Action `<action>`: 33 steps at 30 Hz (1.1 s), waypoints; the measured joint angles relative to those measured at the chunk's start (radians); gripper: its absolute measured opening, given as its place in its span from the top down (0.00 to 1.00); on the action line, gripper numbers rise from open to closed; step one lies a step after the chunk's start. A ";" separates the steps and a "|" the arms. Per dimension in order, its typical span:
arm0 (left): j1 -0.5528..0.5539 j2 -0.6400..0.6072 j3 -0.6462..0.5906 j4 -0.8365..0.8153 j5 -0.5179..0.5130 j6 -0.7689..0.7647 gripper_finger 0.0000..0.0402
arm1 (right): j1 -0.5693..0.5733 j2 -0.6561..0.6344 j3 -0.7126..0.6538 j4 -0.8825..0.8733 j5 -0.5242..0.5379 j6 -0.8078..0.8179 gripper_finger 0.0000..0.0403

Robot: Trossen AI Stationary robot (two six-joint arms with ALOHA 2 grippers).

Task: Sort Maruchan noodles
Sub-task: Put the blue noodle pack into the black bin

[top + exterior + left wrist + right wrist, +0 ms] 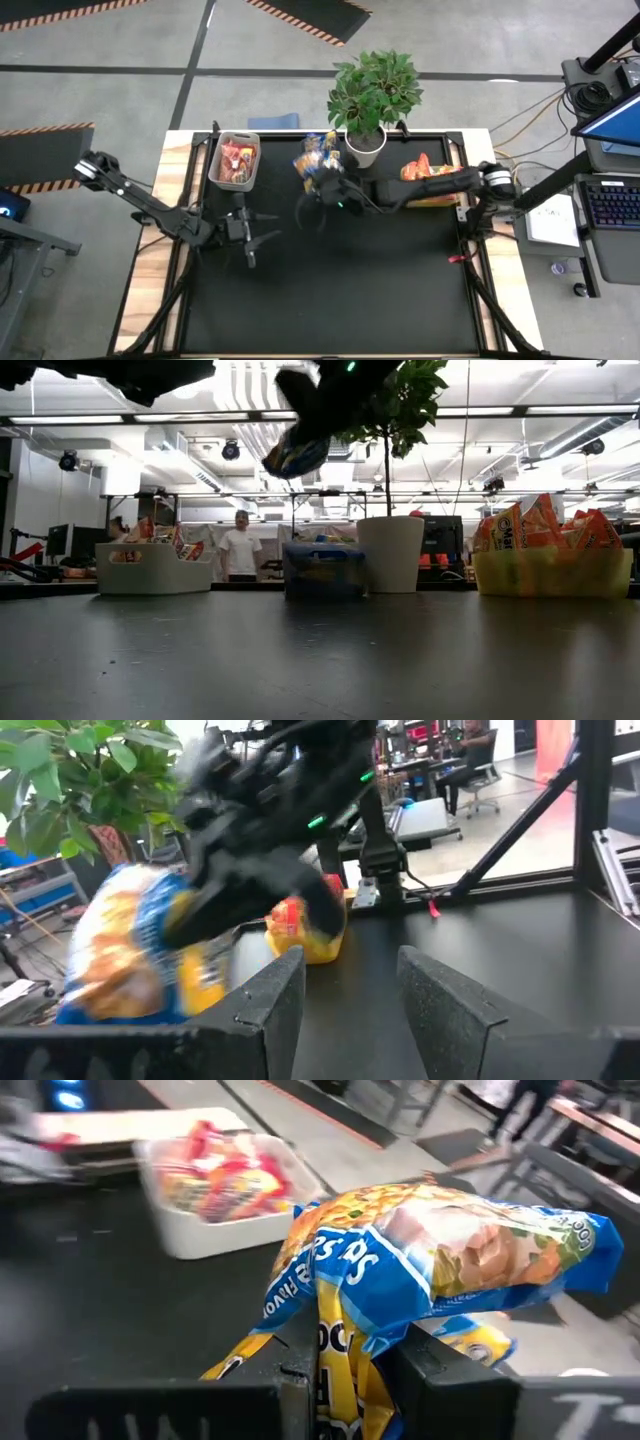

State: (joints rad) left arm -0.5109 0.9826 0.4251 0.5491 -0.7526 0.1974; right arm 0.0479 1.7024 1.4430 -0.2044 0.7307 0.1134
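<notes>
Room: an open workshop with ceiling lights and desks; a person [239, 546] stands far behind the table.
Table [330, 300]: black mat, bare over its front half; everything stands along the far edge.
Plant [372, 95]: a white pot at the middle of the far edge, between the middle and right bins.
Bins: a grey bin [234, 161] near the far left corner holds red-orange packets; a dark bin [323, 570] at the middle of the far edge holds blue ones; a yellow bin [552, 572] near the far right corner holds orange-yellow ones.
Right arm: reaches across from the right edge, its right gripper [340, 1365] raised above the table just in front of the dark bin.
Right jaws: nearly shut, pinching a blue-and-yellow packet [440, 1245] by its lower edge, the rest bulging above the fingers.
Left arm: waits near the left edge, left gripper [252, 238] raised well above the mat.
Left jaws: part open, holding nothing.
Step in hand: likely carrying the blue packet to the dark bin.
Doing it well: keep the pinch firm, since the glossy wrap may slip; bring the packet squarely over the bin's opening, clear of the plant's leaves, lower it and only then let go.
</notes>
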 joint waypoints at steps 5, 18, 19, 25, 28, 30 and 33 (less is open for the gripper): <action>-0.023 -0.055 0.000 -0.079 0.000 -0.008 0.64 | -0.099 0.086 0.085 -0.046 -0.022 0.014 0.87; -0.047 -0.203 0.004 -0.247 0.000 -0.038 0.64 | -0.249 0.228 0.134 -0.146 -0.164 0.212 0.87; -0.047 -0.205 0.004 -0.254 0.000 -0.042 0.64 | -0.256 0.232 0.134 -0.154 -0.164 0.229 0.87; -0.047 -0.200 0.003 -0.261 0.000 -0.049 0.64 | -0.265 0.243 0.134 -0.186 -0.163 0.243 0.86; -0.047 -0.200 0.003 -0.260 0.000 -0.047 0.64 | -0.264 0.241 0.134 -0.195 -0.164 0.243 0.82; -0.047 -0.200 0.003 -0.261 0.000 -0.046 0.64 | -0.264 0.238 0.133 -0.208 -0.165 0.244 0.78; -0.047 -0.200 0.003 -0.260 0.000 -0.046 0.64 | -0.264 0.233 0.134 -0.229 -0.164 0.252 0.72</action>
State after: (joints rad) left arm -0.5583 0.7822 0.4282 0.2894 -0.7525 0.1516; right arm -0.2161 1.9356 1.5769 -0.4334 0.5667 0.3658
